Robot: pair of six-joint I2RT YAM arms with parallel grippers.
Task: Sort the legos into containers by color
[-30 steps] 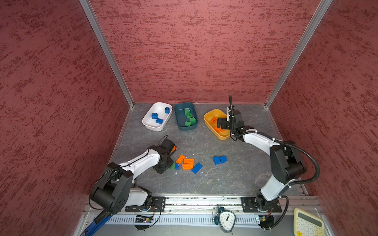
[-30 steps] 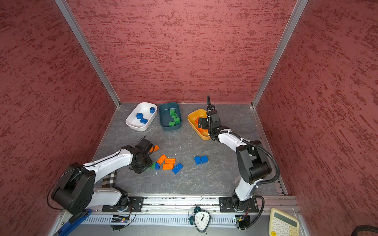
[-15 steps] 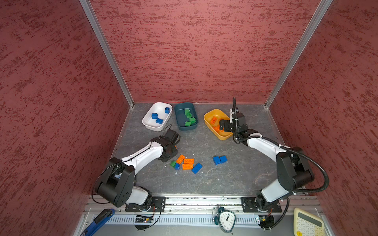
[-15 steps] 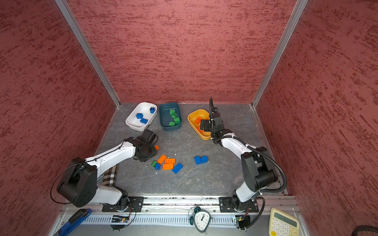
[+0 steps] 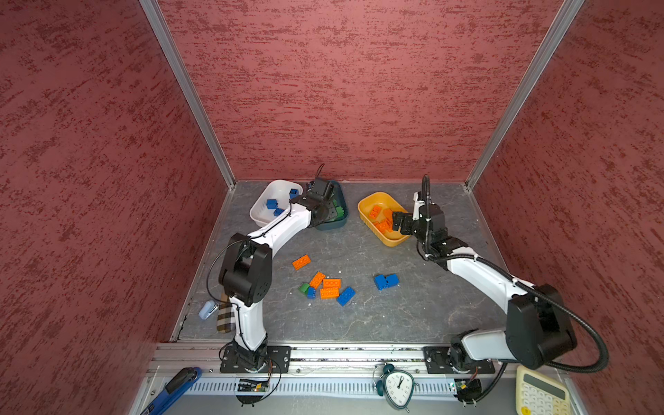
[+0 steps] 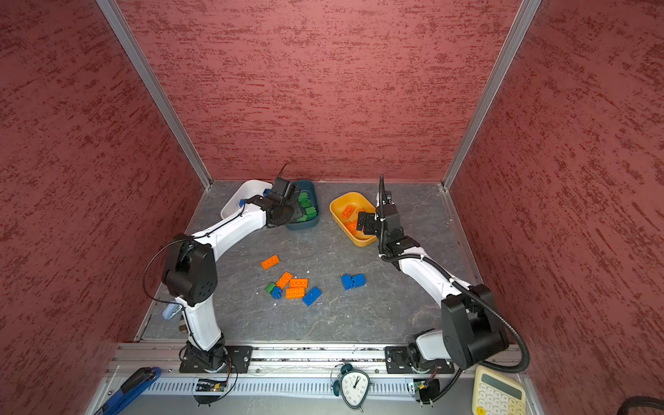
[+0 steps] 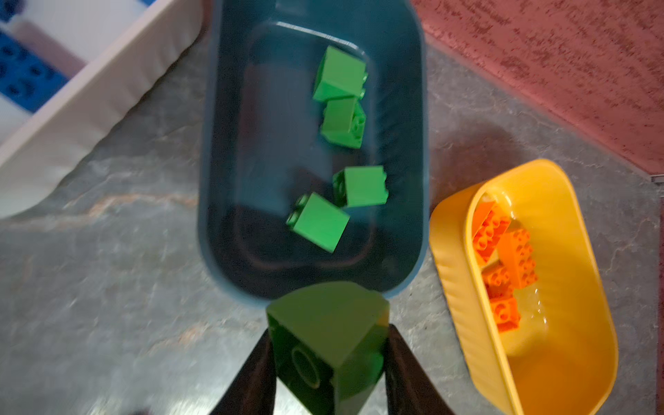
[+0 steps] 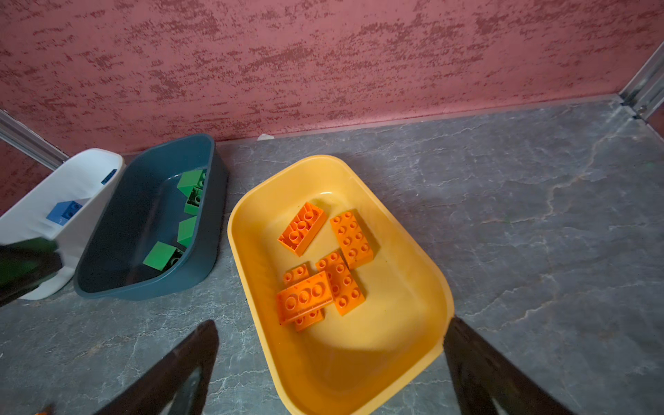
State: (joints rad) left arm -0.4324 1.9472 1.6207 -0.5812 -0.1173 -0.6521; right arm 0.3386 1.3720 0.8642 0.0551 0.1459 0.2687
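Legos [image 5: 330, 284] lie half sorted: a loose heap of orange, blue and green ones sits in the middle of the grey table [image 5: 395, 316], a blue pair [image 5: 386, 281] lies a little apart toward the right arm, and the rest are in three tubs along the back wall. The left gripper [image 7: 328, 366] is clamped on a green brick [image 7: 323, 316], a finger on each side, the brick tilted with a corner forward. In its wrist view the brick hangs just short of the near rim of the teal tub [image 7: 219, 161]. That tub runs lengthwise straight ahead of the fingers and has four green bricks [image 7: 363, 185] inside. The white tub [image 7: 90, 100] lies to one side and the yellow tub [image 7: 452, 287] to the other. I judge the drop needs only a short push forward over the rim. The right gripper [image 8: 330, 373] hangs with jaws wide apart and empty over the near end of the yellow tub, with orange bricks [image 8: 323, 273] beneath it. Being free, it looks better placed for the blue pair. No brand or label shows on bricks or tubs. The clock [image 5: 399, 384] and calculator [image 5: 539, 393] at the front carry marks too small to read.
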